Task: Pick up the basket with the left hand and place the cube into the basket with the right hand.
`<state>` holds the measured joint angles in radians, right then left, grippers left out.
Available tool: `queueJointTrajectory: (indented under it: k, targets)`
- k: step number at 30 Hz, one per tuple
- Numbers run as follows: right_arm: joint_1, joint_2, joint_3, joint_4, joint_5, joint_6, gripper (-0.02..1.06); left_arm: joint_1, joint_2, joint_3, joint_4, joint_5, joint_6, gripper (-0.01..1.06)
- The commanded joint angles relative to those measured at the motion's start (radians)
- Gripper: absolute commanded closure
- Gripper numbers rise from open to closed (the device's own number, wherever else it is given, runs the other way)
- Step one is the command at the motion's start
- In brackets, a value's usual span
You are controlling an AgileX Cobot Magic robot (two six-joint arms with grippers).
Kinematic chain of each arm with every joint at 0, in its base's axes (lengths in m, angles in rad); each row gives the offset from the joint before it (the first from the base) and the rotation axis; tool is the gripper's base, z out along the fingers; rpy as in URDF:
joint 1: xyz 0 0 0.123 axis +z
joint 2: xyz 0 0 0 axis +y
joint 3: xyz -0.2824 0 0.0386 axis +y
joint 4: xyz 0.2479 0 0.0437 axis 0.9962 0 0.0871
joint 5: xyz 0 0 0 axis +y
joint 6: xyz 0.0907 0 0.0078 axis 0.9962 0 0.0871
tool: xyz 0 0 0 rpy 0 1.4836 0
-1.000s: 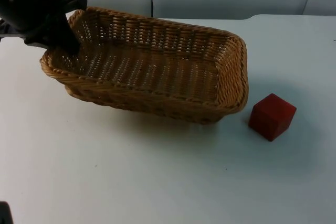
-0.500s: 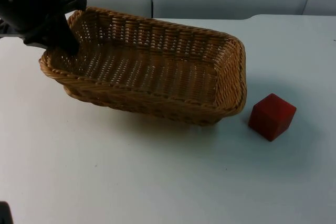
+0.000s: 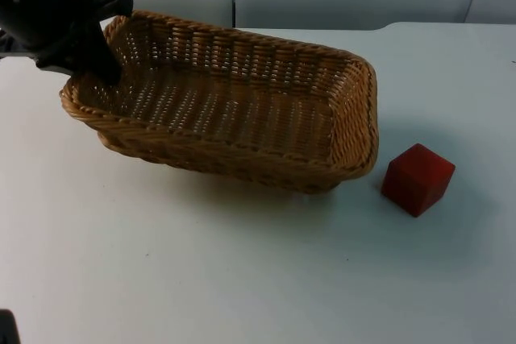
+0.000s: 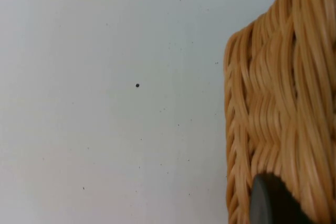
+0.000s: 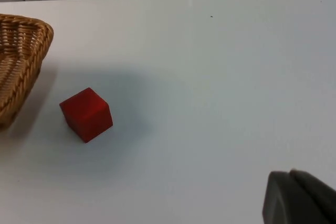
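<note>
The left gripper (image 3: 95, 68) grips the short end wall of the woven wicker basket (image 3: 242, 102) at the far left of the table (image 3: 242, 279), its jaws closed on the rim, one finger inside the basket and the other outside. The basket is a long rectangular tray of tan weave; its held end appears slightly raised, and a shadow lies under its near side. In the left wrist view the basket's outer wall (image 4: 278, 103) stands beside bare white table, with a black fingertip (image 4: 270, 203) against the weave.

The red cube (image 3: 418, 179) sits on the table just beside the basket's right end, apart from it, one corner turned toward the camera. In the right wrist view the cube (image 5: 86, 114) lies near the basket's corner (image 5: 21, 61). The right gripper's fingertip (image 5: 299, 198) hangs above open table, well apart from the cube; how its jaws stand I cannot tell.
</note>
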<state>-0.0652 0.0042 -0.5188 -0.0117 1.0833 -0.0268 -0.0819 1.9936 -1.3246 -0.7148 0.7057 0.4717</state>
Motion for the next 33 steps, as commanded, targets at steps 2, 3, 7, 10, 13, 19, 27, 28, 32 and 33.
queueJointTrajectory:
  k: [2,3,7,10,13,19,27,28,32,33]
  targets:
    - [0.005,0.013,-0.002,-0.041,-0.025,-0.009,1.05,0.000,-0.018,0.001,-0.032,-0.003,-0.004,1.05]
    - [0.012,0.048,-0.012,-0.059,-0.053,-0.009,1.05,0.000,-0.018,0.001,-0.032,-0.003,-0.004,1.05]
    - [0.031,0.187,-0.057,-0.087,-0.251,-0.009,1.05,0.000,-0.018,0.001,-0.032,-0.003,-0.004,1.05]
    - [0.035,0.321,-0.110,-0.089,-0.390,-0.012,1.05,0.000,-0.018,0.001,-0.032,-0.003,-0.004,1.05]
    - [0.035,0.562,-0.242,-0.097,-0.474,-0.034,1.05,0.000,-0.018,0.001,-0.032,-0.003,-0.004,1.05]
    - [0.035,1.052,-0.564,-0.174,-0.264,-0.025,1.01,0.000,-0.018,0.001,-0.032,-0.003,-0.004,1.05]
    - [0.181,1.447,-0.635,-0.167,-0.119,-0.025,0.69,0.000,-0.018,0.001,-0.032,-0.003,-0.004,1.05]
    - [0.207,1.489,-0.635,-0.169,-0.121,-0.025,0.60,0.000,-0.018,0.001,-0.032,-0.003,-0.004,1.05]
    - [0.293,1.603,-0.635,-0.167,-0.154,-0.088,0.32,0.000,-0.018,0.001,-0.032,-0.003,-0.004,1.05]
    - [0.316,1.636,-0.635,-0.162,-0.160,-0.125,0.24,0.000,-0.018,0.001,-0.032,-0.003,-0.004,1.05]
